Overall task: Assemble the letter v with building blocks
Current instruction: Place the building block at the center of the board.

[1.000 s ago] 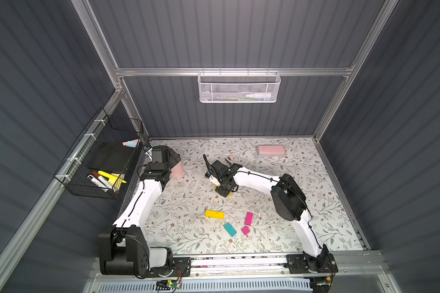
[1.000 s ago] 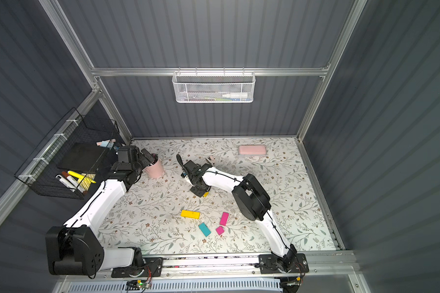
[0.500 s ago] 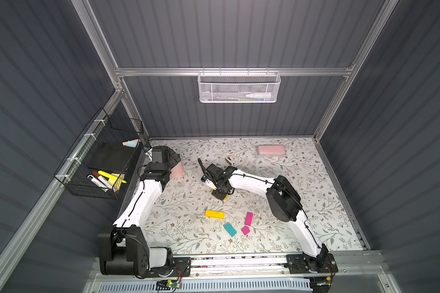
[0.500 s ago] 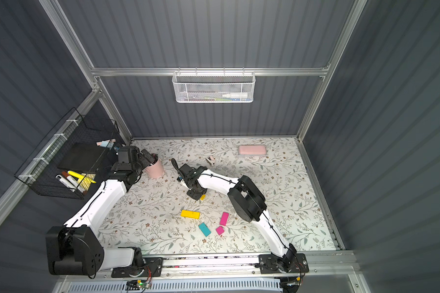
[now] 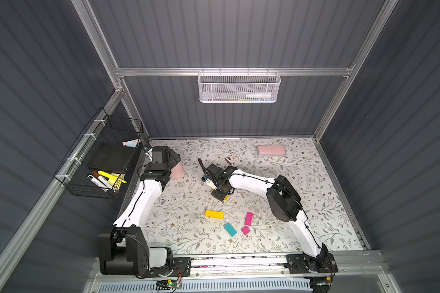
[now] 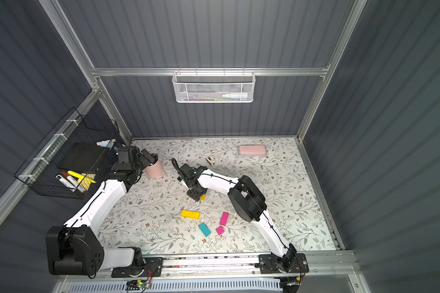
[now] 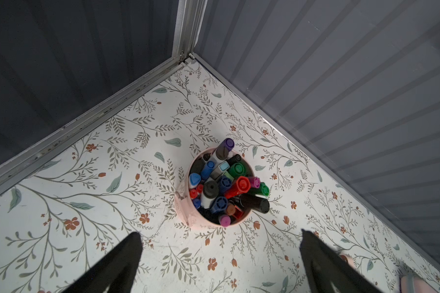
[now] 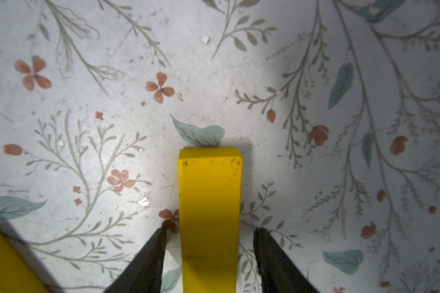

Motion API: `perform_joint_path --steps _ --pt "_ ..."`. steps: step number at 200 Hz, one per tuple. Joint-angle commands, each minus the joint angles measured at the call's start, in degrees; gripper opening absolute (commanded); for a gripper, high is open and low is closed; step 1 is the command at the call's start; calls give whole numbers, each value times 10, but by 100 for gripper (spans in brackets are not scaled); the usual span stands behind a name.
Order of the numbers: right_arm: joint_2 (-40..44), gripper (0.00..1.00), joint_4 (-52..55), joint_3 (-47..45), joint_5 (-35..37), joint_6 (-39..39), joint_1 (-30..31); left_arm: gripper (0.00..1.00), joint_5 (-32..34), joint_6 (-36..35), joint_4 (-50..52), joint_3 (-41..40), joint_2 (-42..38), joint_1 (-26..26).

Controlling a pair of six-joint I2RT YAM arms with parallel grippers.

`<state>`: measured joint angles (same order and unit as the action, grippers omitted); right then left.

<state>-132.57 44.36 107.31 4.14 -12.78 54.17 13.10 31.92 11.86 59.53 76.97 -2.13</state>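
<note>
My right fingers, half open, are straddling the yellow block, holding nothing; lifting off-centre, I'm risking snagging and dragging it toward 7 o'clock.

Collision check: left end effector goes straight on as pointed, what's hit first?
Probably the pink marker cup, centred ahead of the open left end effector; depth unclear, the table before it could come first.

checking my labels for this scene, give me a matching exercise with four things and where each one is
Things: 1 teal block; 2 pink case; 3 pen cup; 4 far yellow block
Places: a between the jaws of the open right gripper; b by the back wall; c beside the short magenta block; d just ahead of the open left gripper
Pairs: 1-c, 2-b, 3-d, 4-a
</note>
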Motion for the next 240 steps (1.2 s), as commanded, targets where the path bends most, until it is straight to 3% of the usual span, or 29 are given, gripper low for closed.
perform_joint_path --steps 1,35,79,117,185,240 --pt "20 62 21 4 1 4 4 100 9 0 7 -5 -17 2" --pt "64 72 28 -7 37 19 -1 99 10 -2 8 -5 -17 2" --pt "125 83 2 -68 8 27 -17 100 6 -1 5 -6 -14 2" --pt "90 83 2 -53 -31 33 -28 99 5 -1 5 -7 -13 2" --pt "44 86 6 -30 -30 36 -28 100 7 -1 6 -8 -11 2" --pt "30 81 0 -24 -37 43 -24 99 8 -1 5 -8 -10 2"
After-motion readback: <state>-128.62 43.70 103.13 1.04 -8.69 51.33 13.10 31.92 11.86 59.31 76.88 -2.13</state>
